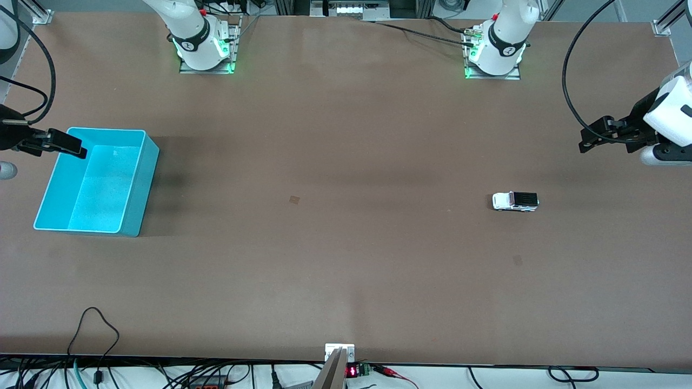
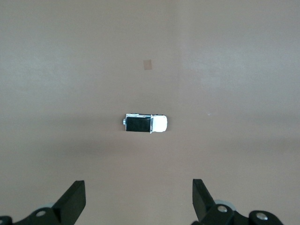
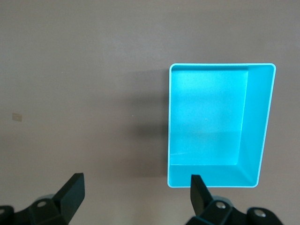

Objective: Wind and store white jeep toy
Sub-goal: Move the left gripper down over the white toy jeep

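The white jeep toy (image 1: 515, 201), tiny with a black rear section, stands on the brown table toward the left arm's end. It also shows in the left wrist view (image 2: 146, 123). My left gripper (image 1: 590, 141) is open and empty, up in the air over the tabletop at that end, apart from the jeep; its fingertips (image 2: 75, 194) show spread wide. The turquoise bin (image 1: 124, 132) sits empty toward the right arm's end and shows in the right wrist view (image 3: 268, 117). My right gripper (image 1: 70, 146) is open and empty over the bin's corner.
Cables and a small display (image 1: 354, 371) lie along the table's edge nearest the front camera. Both arm bases (image 1: 205, 48) stand on the table's edge farthest from the camera. A small dark mark (image 1: 294, 200) is on the bare tabletop between bin and jeep.
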`<move>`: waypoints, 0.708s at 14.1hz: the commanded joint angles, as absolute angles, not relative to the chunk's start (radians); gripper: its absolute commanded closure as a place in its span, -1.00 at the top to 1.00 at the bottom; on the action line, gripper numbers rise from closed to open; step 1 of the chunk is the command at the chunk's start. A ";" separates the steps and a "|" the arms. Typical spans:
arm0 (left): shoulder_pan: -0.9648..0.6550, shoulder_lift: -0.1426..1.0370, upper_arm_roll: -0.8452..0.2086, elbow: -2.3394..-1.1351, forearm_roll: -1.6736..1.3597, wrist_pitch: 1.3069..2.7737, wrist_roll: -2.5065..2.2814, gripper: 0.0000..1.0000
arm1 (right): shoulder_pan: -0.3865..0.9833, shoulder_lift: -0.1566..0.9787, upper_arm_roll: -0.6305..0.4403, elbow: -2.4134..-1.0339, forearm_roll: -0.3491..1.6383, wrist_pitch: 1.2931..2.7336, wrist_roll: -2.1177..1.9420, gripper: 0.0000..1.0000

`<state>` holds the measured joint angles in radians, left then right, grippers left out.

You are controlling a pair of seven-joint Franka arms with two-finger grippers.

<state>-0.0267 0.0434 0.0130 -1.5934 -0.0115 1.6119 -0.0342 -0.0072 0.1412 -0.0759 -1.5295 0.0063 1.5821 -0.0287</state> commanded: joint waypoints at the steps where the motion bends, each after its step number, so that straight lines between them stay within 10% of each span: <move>1: -0.023 0.012 0.012 -1.634 -0.031 1.614 -0.014 1.00 | -0.014 0.126 -0.072 -1.534 0.025 1.568 -0.025 1.00; 10: -0.035 0.058 0.005 -1.845 -0.029 1.846 -0.011 1.00 | -0.014 0.127 -0.072 -1.534 0.025 1.568 -0.025 1.00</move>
